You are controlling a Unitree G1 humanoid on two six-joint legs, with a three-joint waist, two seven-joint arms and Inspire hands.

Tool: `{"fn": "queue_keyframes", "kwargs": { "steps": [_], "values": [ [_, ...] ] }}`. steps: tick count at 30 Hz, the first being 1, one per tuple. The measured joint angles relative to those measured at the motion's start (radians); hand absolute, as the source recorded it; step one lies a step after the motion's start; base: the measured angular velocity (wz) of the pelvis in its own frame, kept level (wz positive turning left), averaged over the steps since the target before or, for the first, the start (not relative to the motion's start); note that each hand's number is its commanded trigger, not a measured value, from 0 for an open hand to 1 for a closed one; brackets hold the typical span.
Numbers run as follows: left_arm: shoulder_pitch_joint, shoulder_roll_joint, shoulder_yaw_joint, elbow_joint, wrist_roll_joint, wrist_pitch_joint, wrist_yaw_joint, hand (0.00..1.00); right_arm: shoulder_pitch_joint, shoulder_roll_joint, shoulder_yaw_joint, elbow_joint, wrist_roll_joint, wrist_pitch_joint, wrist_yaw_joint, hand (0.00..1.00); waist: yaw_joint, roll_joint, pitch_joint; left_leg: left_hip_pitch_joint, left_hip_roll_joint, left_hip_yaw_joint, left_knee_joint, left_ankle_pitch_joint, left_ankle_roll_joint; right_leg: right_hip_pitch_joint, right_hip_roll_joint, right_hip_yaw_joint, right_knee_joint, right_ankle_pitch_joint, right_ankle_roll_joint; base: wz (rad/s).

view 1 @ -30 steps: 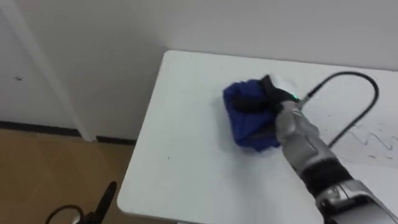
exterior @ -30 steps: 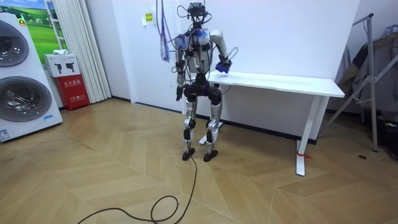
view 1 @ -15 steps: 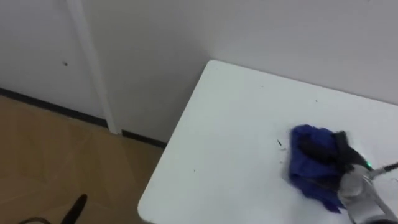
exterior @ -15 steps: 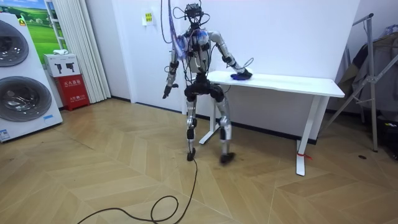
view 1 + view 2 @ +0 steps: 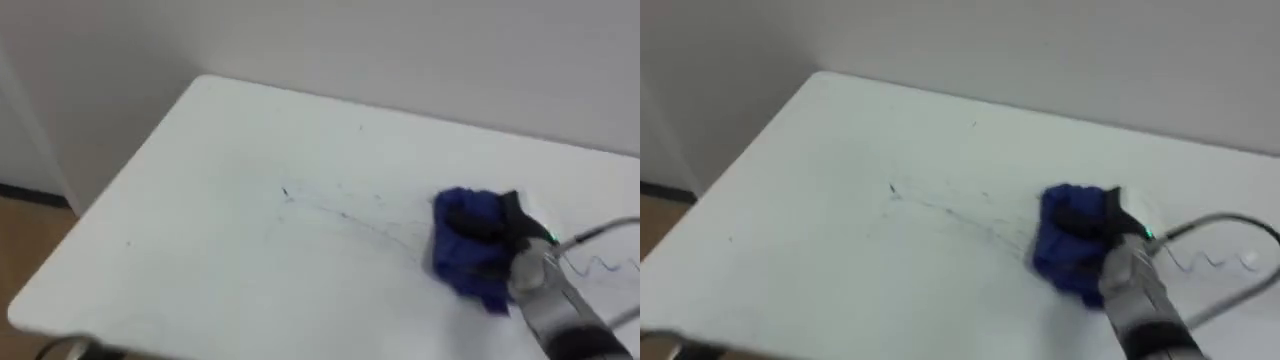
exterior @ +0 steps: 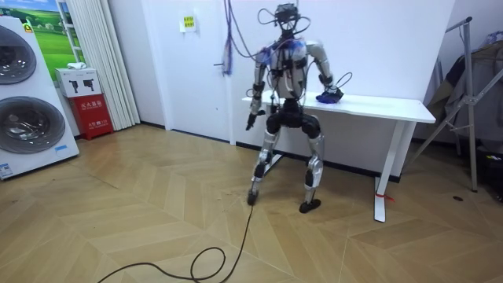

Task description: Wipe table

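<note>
Left of my right hand [image 5: 518, 232], clenched on the blue cloth [image 5: 463, 245], faint pen marks [image 5: 345, 215] streak the table [image 5: 190, 240]; I'd press flat and sweep leftward.

The robot stands with feet set wide apart and knees bent. Its right arm reaches out ahead and to its right side, and the silver forearm [image 5: 545, 310] enters the eye views from the lower right. The right hand [image 5: 515, 225] sits palm down at the end of that reach, with its dark fingers curled into a cloth [image 5: 465, 240] beneath it. A small green light [image 5: 548, 237] glows at the wrist. The left arm hangs a little away from the body on the room view's left, with the elbow slightly bent. The left hand [image 6: 250, 119] is low beside the hip.
</note>
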Motion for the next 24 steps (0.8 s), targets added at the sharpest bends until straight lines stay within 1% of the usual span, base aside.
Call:
{"fn": "queue_keyframes", "kwargs": {
  "steps": [1,2,3,4,5,6,7,8,9,10,11,12,13,14,15,16,17,18,19,20,22,23,24],
  "values": [
    [0.001,-0.008,0.0,0.0,0.0,0.0,-0.004,0.0,-0.014,0.0,0.009,0.0,-0.015,0.004,0.019,1.0,0.001,0.002,0.0024,-0.016,-0.035,0.0,0.003,-0.012,0.006,0.0,0.009,0.0,-0.01,0.002,-0.008,-0.21],
    [0.013,-0.015,0.0,-0.007,-0.004,0.002,-0.013,0.0,-0.027,-0.002,0.01,0.0,-0.028,0.005,0.045,1.0,0.008,0.004,0.0041,-0.041,-0.108,-0.004,-0.015,-0.021,0.018,0.003,0.026,0.001,-0.034,0.011,-0.022,-0.25],
    [0.032,-0.014,0.003,-0.028,-0.011,0.013,-0.013,0.0,-0.027,-0.01,0.009,0.003,-0.028,0.002,0.056,1.0,0.02,0.002,0.0072,-0.056,-0.182,-0.008,-0.052,-0.015,0.062,0.004,0.044,0.018,-0.058,0.022,-0.035,-0.44],
    [0.047,-0.011,0.005,-0.037,-0.011,0.017,-0.011,0.0,-0.027,-0.013,0.009,0.005,-0.027,-0.009,0.059,1.0,0.038,0.002,0.0079,-0.054,-0.213,-0.014,-0.075,0.0,0.086,0.003,0.054,0.033,-0.07,0.029,-0.039,-0.67],
    [0.079,0.001,0.008,-0.04,-0.021,0.022,-0.007,0.0,-0.022,-0.013,0.009,0.005,-0.028,-0.025,0.065,1.0,0.054,0.005,0.0057,-0.036,-0.237,-0.024,-0.119,0.027,0.105,0.011,0.077,0.048,-0.107,0.047,-0.044,-0.45],
    [0.105,0.008,0.011,-0.04,-0.035,0.028,0.0,0.0,-0.001,-0.025,-0.001,0.007,-0.029,-0.053,0.06,1.0,0.044,0.004,0.0044,-0.017,-0.237,-0.022,-0.165,0.045,0.102,0.026,0.095,0.041,-0.15,0.065,-0.04,-0.21],
    [0.119,0.01,0.015,-0.04,-0.041,0.026,0.004,0.0,0.017,-0.032,-0.017,0.004,-0.028,-0.075,0.055,1.0,0.044,0.003,0.0028,-0.008,-0.239,-0.023,-0.186,0.053,0.099,0.036,0.104,0.039,-0.165,0.07,-0.039,0.13],
    [0.152,0.012,0.032,-0.038,-0.042,0.025,0.012,0.0,0.063,-0.046,-0.05,0.014,-0.025,-0.118,0.026,1.0,0.04,0.004,0.0029,0.019,-0.238,-0.027,-0.22,0.064,0.097,0.059,0.114,0.034,-0.198,0.078,-0.04,0.23],
    [0.19,0.018,0.059,-0.029,-0.037,0.023,0.014,0.0,0.112,-0.059,-0.097,0.03,-0.026,-0.157,-0.007,1.0,0.021,0.006,-0.0002,0.042,-0.239,-0.035,-0.25,0.071,0.095,0.091,0.119,0.018,-0.228,0.08,-0.038,0.34],
    [0.207,0.022,0.082,-0.02,-0.032,0.022,0.014,0.0,0.143,-0.065,-0.135,0.035,-0.026,-0.173,-0.023,1.0,0.007,0.001,-0.0052,0.056,-0.242,-0.051,-0.266,0.076,0.093,0.109,0.119,0.006,-0.241,0.08,-0.036,0.63],
    [0.239,0.031,0.137,-0.015,-0.021,0.025,0.014,0.0,0.214,-0.092,-0.223,0.04,-0.016,-0.193,-0.051,1.0,-0.021,-0.015,-0.0133,0.073,-0.25,-0.083,-0.295,0.084,0.092,0.138,0.121,-0.015,-0.265,0.079,-0.034,0.81],
    [0.261,0.039,0.191,-0.023,0.013,0.027,0.015,0.0,0.283,-0.121,-0.323,0.057,0.004,-0.204,-0.076,1.0,-0.045,-0.031,-0.0173,0.076,-0.256,-0.114,-0.306,0.089,0.092,0.164,0.123,-0.026,-0.282,0.077,-0.032,0.84],
    [0.272,0.042,0.214,-0.026,0.026,0.027,0.016,0.0,0.313,-0.134,-0.373,0.073,0.018,-0.205,-0.086,1.0,-0.056,-0.039,-0.019,0.08,-0.259,-0.128,-0.311,0.089,0.092,0.176,0.125,-0.026,-0.288,0.075,-0.029,0.68],
    [0.285,0.044,0.26,-0.028,0.039,0.026,0.03,0.0,0.357,-0.159,-0.461,0.124,0.062,-0.205,-0.105,1.0,-0.065,-0.05,-0.0215,0.095,-0.263,-0.144,-0.323,0.089,0.092,0.199,0.128,-0.028,-0.294,0.073,-0.024,0.4],
    [0.302,0.041,0.29,-0.046,0.042,0.026,0.036,0.0,0.392,-0.184,-0.526,0.171,0.105,-0.205,-0.117,1.0,-0.072,-0.06,-0.0237,0.108,-0.265,-0.149,-0.327,0.089,0.092,0.22,0.128,-0.031,-0.303,0.069,-0.018,0.3],
    [0.306,0.04,0.3,-0.056,0.046,0.025,0.038,0.0,0.41,-0.194,-0.551,0.189,0.123,-0.204,-0.121,1.0,-0.076,-0.064,-0.0247,0.112,-0.267,-0.154,-0.329,0.089,0.092,0.226,0.128,-0.034,-0.307,0.067,-0.016,0.23],
    [0.305,0.039,0.307,-0.065,0.05,0.025,0.047,0.0,0.429,-0.211,-0.583,0.211,0.15,-0.202,-0.122,1.0,-0.088,-0.07,-0.0228,0.12,-0.269,-0.167,-0.333,0.088,0.092,0.237,0.127,-0.036,-0.307,0.065,-0.013,0.24],
    [0.304,0.04,0.303,-0.067,0.048,0.023,0.059,0.0,0.432,-0.217,-0.59,0.226,0.184,-0.196,-0.124,1.0,-0.1,-0.072,-0.0211,0.128,-0.269,-0.172,-0.336,0.088,0.092,0.244,0.127,-0.028,-0.307,0.065,-0.012,0.13],
    [0.3,0.04,0.292,-0.067,0.048,0.022,0.065,0.0,0.43,-0.219,-0.587,0.226,0.193,-0.188,-0.127,1.0,-0.102,-0.072,-0.0207,0.134,-0.269,-0.171,-0.34,0.088,0.092,0.244,0.128,-0.02,-0.307,0.065,-0.012,-0.14],
    [0.289,0.041,0.264,-0.067,0.046,0.017,0.074,0.0,0.419,-0.218,-0.57,0.221,0.201,-0.18,-0.132,1.0,-0.101,-0.07,-0.0191,0.145,-0.268,-0.165,-0.352,0.088,0.092,0.245,0.131,-0.011,-0.309,0.064,-0.011,-0.31],
    [0.25,0.035,0.211,-0.066,0.039,0.015,0.077,0.0,0.381,-0.214,-0.529,0.203,0.198,-0.147,-0.144,1.0,-0.096,-0.062,-0.0115,0.15,-0.268,-0.152,-0.359,0.086,0.091,0.241,0.132,0.004,-0.305,0.065,-0.011,-0.39],
    [0.226,0.023,0.177,-0.06,0.039,0.005,0.078,0.0,0.33,-0.205,-0.492,0.196,0.198,-0.109,-0.148,1.0,-0.083,-0.05,-0.0049,0.156,-0.263,-0.125,-0.363,0.084,0.09,0.231,0.138,0.033,-0.301,0.071,-0.017,-0.75],
    [0.196,0.014,0.154,-0.05,0.041,0.004,0.079,0.0,0.294,-0.184,-0.423,0.15,0.185,-0.068,-0.148,1.0,-0.061,-0.042,-0.0033,0.155,-0.253,-0.094,-0.364,0.082,0.087,0.212,0.146,0.055,-0.301,0.082,-0.026,-0.83]
  ]
}}
